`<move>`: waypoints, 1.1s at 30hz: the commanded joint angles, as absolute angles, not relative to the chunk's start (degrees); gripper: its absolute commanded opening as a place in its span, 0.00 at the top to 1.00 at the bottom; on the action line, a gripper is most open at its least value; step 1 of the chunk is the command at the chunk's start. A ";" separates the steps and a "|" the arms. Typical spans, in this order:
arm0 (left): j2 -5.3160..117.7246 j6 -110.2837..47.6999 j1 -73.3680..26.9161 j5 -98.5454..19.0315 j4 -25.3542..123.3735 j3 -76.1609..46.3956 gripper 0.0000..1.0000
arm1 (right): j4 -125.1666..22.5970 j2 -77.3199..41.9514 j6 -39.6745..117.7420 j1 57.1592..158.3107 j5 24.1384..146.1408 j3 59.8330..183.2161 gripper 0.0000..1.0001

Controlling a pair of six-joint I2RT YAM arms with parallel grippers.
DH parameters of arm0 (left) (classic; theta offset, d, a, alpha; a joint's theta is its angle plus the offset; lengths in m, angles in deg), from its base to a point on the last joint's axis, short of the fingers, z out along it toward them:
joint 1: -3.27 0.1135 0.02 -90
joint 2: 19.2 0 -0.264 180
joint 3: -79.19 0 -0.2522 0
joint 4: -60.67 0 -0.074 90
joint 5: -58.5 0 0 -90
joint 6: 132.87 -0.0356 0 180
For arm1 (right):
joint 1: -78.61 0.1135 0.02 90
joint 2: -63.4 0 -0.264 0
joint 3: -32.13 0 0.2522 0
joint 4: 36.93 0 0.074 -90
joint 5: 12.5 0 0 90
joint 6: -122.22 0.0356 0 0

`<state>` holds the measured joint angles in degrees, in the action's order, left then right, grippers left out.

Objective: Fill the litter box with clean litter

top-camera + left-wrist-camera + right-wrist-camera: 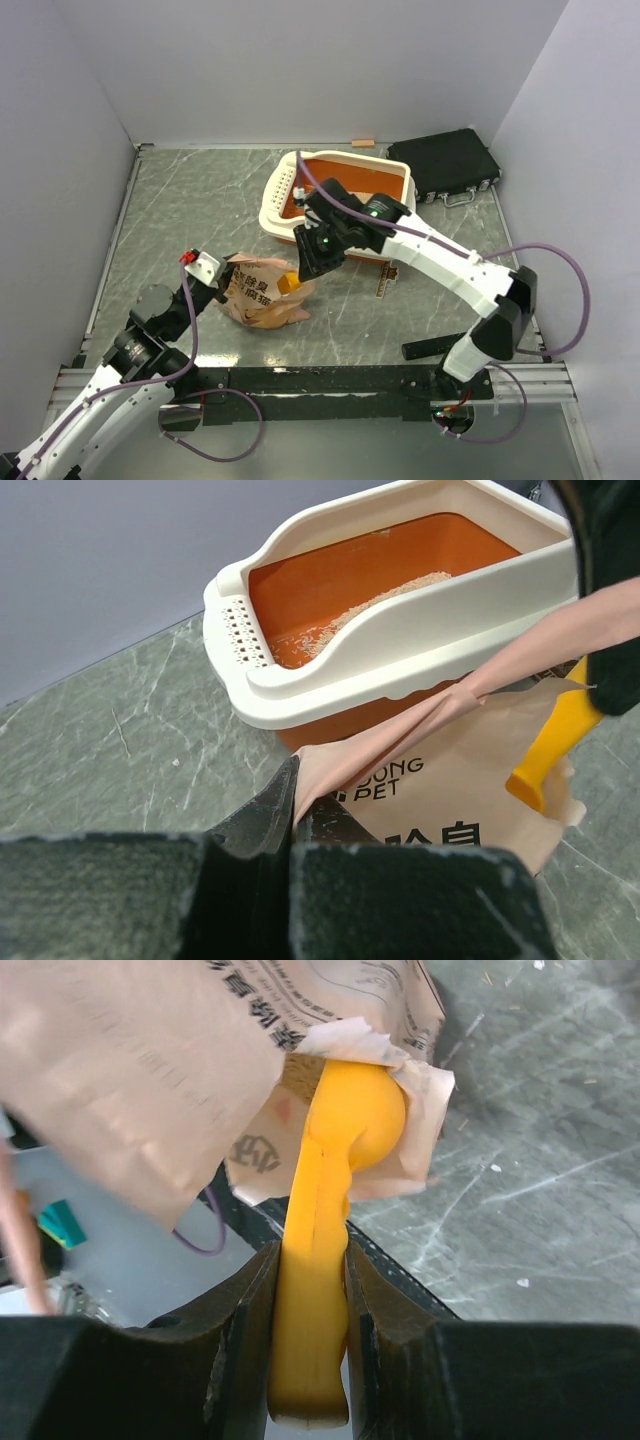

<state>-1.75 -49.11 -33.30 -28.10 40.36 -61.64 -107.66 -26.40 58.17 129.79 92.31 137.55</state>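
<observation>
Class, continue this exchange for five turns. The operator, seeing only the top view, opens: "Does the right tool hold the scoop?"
Observer: Yes, the right tool clamps the scoop by its handle.
Operator: And the other arm?
Observer: The left tool pinches the bag by its edge.
Operator: How far along is the filling?
Observer: Some litter lies along one wall of the box; much floor is bare.
</observation>
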 commanded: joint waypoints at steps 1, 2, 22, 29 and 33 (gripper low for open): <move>-3.03 -47.27 -33.03 -25.08 44.80 -58.58 0.99 | -117.13 -31.69 58.32 131.43 84.00 141.69 1.00; -3.20 -47.27 -33.11 -25.08 44.80 -58.58 0.99 | -117.22 -33.27 58.50 132.13 84.09 142.04 1.00; -3.47 -47.79 -33.11 -26.92 44.71 -59.01 0.99 | -58.35 -19.42 76.94 124.40 120.30 95.91 1.00; -3.82 -48.67 -33.11 -26.22 44.97 -59.63 0.99 | -45.77 -10.18 82.23 119.93 123.02 84.40 1.00; -3.73 -48.93 -33.11 -26.40 45.06 -59.80 0.99 | -39.20 -5.35 84.86 117.90 124.52 79.47 1.00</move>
